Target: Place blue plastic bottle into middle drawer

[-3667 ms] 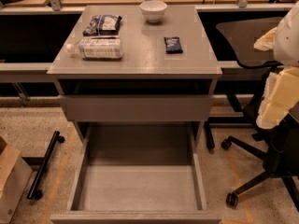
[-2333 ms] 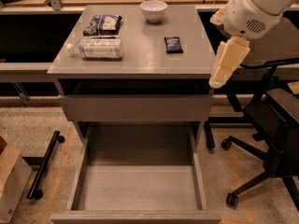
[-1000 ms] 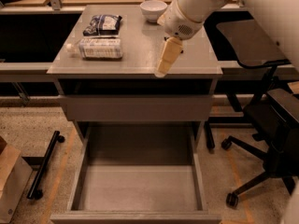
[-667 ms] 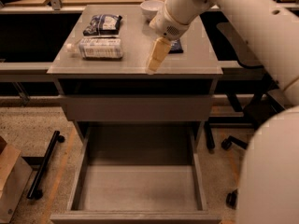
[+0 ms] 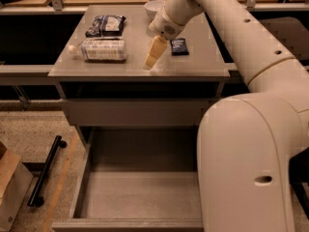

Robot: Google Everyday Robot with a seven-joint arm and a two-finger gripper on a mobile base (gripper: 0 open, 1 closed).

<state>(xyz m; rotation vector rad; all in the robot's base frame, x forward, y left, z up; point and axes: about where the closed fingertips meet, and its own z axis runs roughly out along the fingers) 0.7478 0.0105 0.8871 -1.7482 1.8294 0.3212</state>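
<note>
Blue plastic bottle [image 5: 99,50] lies on its side on the table [image 5: 203,69], left of the jaws and apart from them. Jaws hang over the table's middle; their opening cannot be told. Dark packet [image 5: 178,46] just right, white bowl [image 5: 154,6] behind, snack bag [image 5: 106,24] behind-left. Middle drawer [image 5: 140,197] open below, arm [image 5: 246,144] covering its right side

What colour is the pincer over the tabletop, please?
Cream; camera view shows the pincer right of the bottle.

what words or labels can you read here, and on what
No text here can be read.
Bottle label: printed, too blurred to read.
Snack bag: printed, too blurred to read.
Packet: too blurred to read.
Gripper, over the tabletop right of the bottle: shows no text.
</note>
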